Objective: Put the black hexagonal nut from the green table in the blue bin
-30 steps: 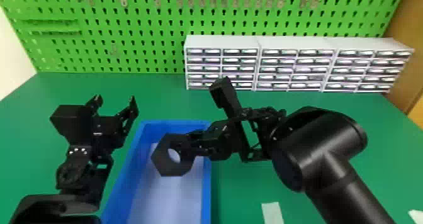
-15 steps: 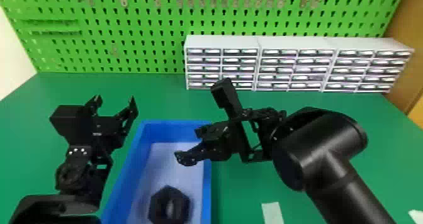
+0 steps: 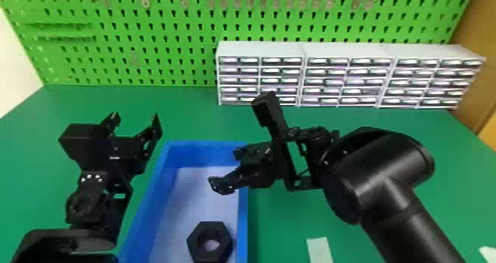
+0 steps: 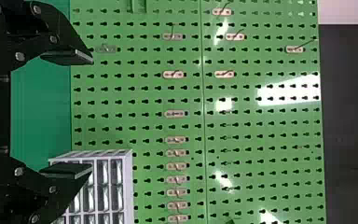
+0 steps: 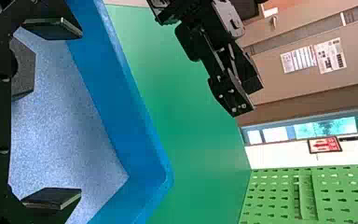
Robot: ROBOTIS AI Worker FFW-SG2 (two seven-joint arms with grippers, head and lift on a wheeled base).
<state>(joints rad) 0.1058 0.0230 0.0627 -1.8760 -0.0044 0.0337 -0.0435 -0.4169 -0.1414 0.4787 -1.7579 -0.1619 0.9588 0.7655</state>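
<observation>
Over the green counter (image 3: 284,221) and the blue bin (image 3: 242,221), the right hand (image 5: 73,113) has let go and is spread, empty (the left hand (image 4: 88,113), parked alongside, gapes too); the black hexagonal nut (image 3: 193,242) has dropped inside the bin, so the task looks done.
</observation>
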